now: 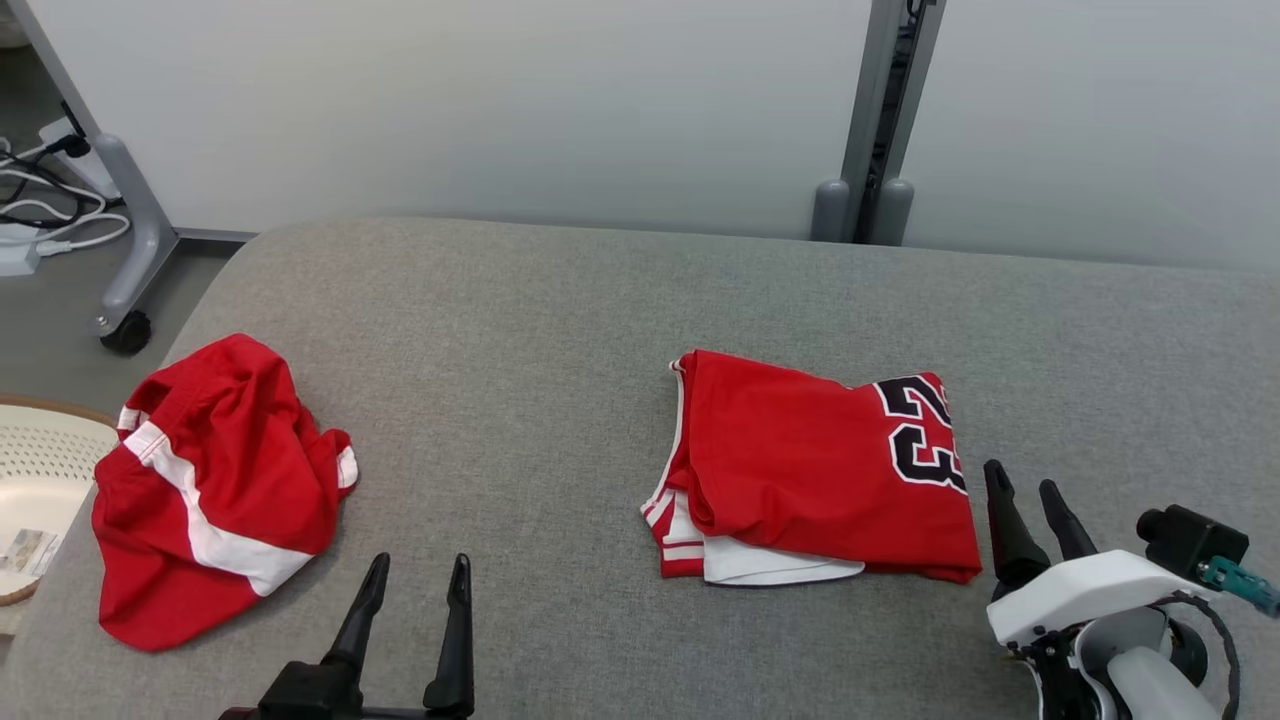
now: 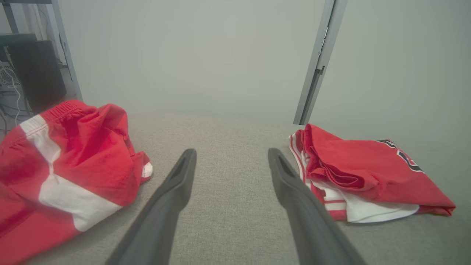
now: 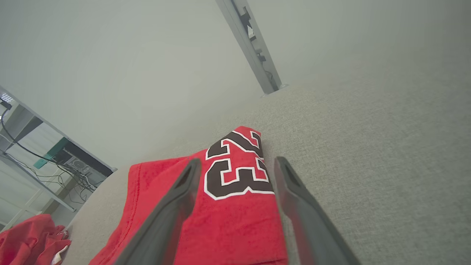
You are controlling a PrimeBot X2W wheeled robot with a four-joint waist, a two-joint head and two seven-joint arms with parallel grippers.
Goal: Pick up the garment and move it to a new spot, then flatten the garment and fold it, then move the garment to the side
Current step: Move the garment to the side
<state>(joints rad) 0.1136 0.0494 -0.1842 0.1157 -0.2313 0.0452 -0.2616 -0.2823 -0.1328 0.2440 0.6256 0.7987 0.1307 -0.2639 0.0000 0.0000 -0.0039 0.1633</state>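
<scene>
On the grey padded surface ahead of me lies the folded jersey, red side up, its black-and-white 23 at the far right corner and white and striped layers peeking out along its near left edge. It sits to the right of the middle, flat and neat, with nothing of mine gripping it. My right gripper is at the jersey's right edge, fingers spread apart and empty. In the right wrist view they frame the numbered corner, the left finger over red cloth and the right one at the fabric's edge, though I cannot tell whether the tips touch the cloth or hang just above it. My left gripper is low at the near edge of the surface, its two fingers also parted and holding nothing, pointing at bare grey fabric between the two garments. Well apart on the left lies the crumpled red shorts, bunched in a heap with a white stripe showing. Beyond that, off the surface's left edge, is the rim of a pale basket.
</scene>
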